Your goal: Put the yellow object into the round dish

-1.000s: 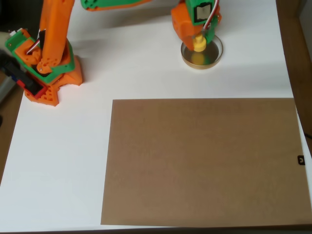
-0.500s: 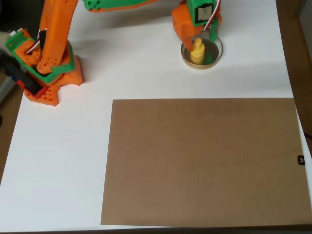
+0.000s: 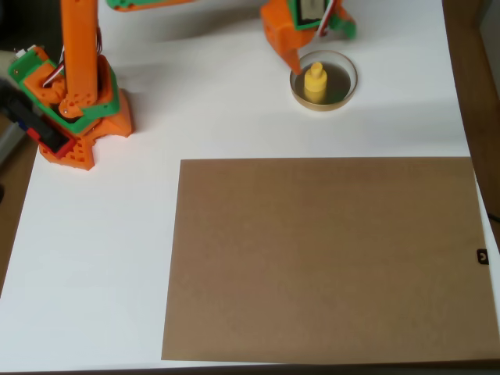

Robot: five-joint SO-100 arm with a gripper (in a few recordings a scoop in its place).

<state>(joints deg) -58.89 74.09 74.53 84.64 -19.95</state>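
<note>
Yellow plastic, the yellow object [image 3: 315, 81] stands upright inside the round dish [image 3: 346, 88], knob end up, just below the gripper [image 3: 311, 48] in the overhead view and no longer touched by it. It sits left of the dish's middle, nearer the orange finger [image 3: 291, 58] that reaches down to the dish's left rim, which suggests it was set down straight from the grasp rather than dropped. The gripper's jaws appear spread, with the green finger tip off to the right above the dish and nothing between the two.

Compared with half a second ago, the gripper has pulled back toward the top of the picture and lifted off the piece, which then was partly covered by it. The piece itself has stayed in place, and the dish has not shifted on the white tabletop [image 3: 219, 117]. The brown board [image 3: 324, 262], well below the gripper, is unchanged. The task looks done.
</note>
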